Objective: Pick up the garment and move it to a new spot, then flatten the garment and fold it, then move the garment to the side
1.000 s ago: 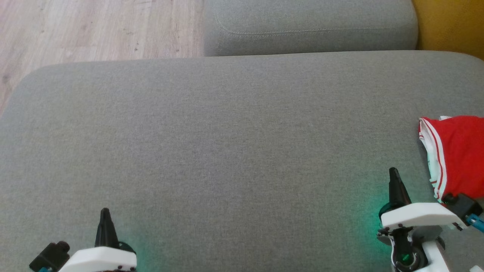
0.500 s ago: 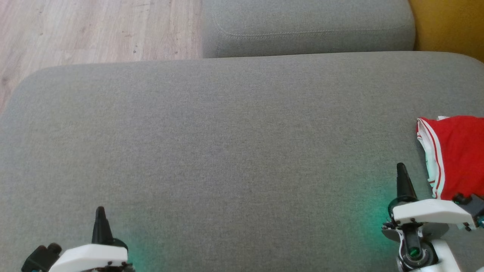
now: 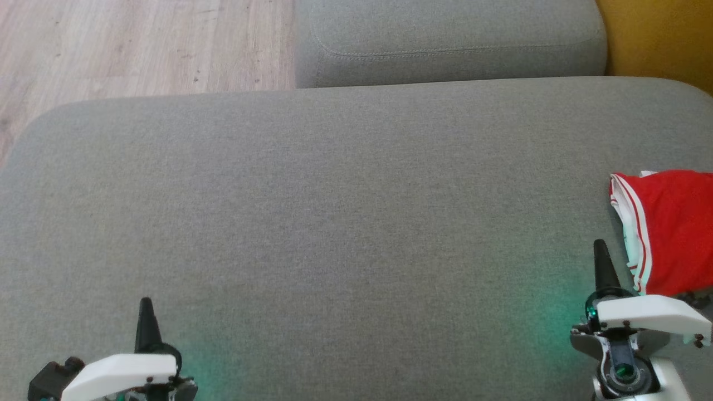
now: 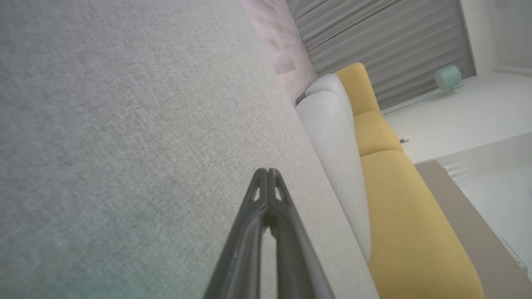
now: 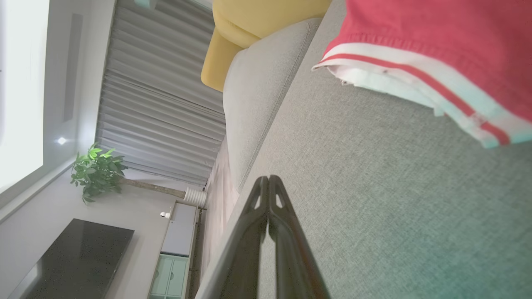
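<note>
The garment is red with white and red striped trim, lying folded at the right edge of the grey cushion. Its striped hem fills the upper right of the right wrist view. My right gripper is shut and empty, its tips just left of the garment's near corner, apart from it. In the right wrist view my right gripper shows both fingers pressed together over bare cushion. My left gripper is shut and empty at the lower left, and my left gripper hovers over plain grey fabric.
A second grey cushion stands beyond the far edge. Wooden floor lies at the upper left and a yellow sofa at the upper right. A plant and a dark screen stand in the room beyond.
The head view has shifted slightly left and down. My right gripper has drifted right, closer to the garment's corner. Both grippers stay shut.
</note>
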Robot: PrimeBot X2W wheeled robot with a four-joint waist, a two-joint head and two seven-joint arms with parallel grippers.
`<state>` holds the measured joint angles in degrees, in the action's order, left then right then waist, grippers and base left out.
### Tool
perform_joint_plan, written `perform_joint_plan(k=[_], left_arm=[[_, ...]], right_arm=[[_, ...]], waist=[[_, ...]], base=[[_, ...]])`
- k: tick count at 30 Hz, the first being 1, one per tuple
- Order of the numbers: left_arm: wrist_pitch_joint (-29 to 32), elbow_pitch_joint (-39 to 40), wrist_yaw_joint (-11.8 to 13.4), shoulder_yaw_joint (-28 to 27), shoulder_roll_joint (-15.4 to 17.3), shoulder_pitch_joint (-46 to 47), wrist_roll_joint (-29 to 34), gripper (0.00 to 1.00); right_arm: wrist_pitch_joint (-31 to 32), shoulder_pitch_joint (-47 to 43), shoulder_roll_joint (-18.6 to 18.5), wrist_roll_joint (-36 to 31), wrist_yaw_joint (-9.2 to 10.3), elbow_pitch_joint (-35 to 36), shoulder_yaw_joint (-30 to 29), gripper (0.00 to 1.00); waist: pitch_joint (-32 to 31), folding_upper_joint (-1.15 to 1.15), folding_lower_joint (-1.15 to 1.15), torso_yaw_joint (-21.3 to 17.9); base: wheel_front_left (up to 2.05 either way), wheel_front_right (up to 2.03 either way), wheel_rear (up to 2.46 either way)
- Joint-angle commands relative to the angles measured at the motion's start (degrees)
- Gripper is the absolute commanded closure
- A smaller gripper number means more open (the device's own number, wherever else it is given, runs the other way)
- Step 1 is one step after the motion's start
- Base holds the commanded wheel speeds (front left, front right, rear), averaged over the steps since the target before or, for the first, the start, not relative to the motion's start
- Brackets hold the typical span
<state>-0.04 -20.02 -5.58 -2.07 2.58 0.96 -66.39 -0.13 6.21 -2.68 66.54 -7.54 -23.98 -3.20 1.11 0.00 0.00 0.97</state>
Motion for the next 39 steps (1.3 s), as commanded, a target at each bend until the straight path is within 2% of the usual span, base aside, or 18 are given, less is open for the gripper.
perform_joint_plan(k=[1,29,39], left_arm=[[0.27,2.28,-0.47,-1.89,0.23,3.1,-1.43,1.0],[5.22,5.19,-1.61,-3.91,0.29,4.79,-20.74,1.0],[6.52,5.96,-1.91,-4.44,0.3,5.24,-25.79,1.0]], right_arm=[[0.39,1.24,-0.21,1.55,0.04,2.56,0.37,1.0],[5.32,0.24,-0.2,20.63,0.05,8.42,-2.56,1.0],[6.62,-0.03,-0.2,25.62,0.05,9.95,-3.32,1.0]], waist=[[-0.02,0.0,0.0,-0.02],[-0.74,0.0,0.0,-0.77],[-0.93,0.0,0.0,-0.97]], base=[[0.0,0.0,0.0],[0.0,0.0,0.0],[0.0,0.0,0.0]])
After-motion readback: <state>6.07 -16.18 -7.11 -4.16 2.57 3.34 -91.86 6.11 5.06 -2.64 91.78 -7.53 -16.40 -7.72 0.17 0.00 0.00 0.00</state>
